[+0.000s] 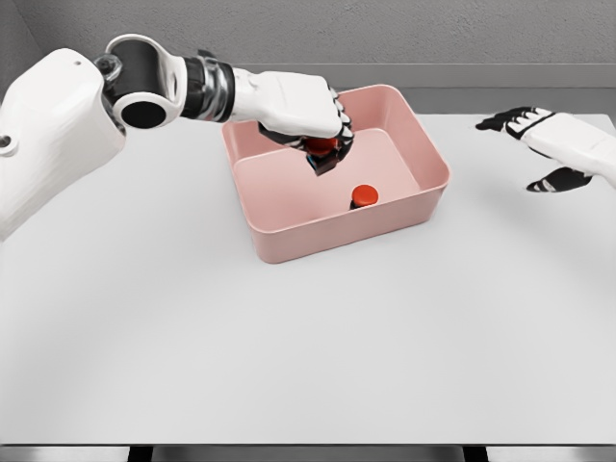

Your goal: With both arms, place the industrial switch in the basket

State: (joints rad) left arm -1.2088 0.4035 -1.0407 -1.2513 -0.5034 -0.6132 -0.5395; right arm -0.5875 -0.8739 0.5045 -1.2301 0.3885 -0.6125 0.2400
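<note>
Upper centre: your left hand (313, 120) hovered inside the pink plastic basket (435, 171), fingers clasped on a red-capped black industrial switch (322, 146). Right hand (553, 144) waited spread, far right. Release seemed next.

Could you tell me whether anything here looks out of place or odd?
Only this: two red-topped items show. One sits on the floor of the pink plastic basket; another red-and-black part is in the left hand above it. The right hand hovers aside, open.
</note>
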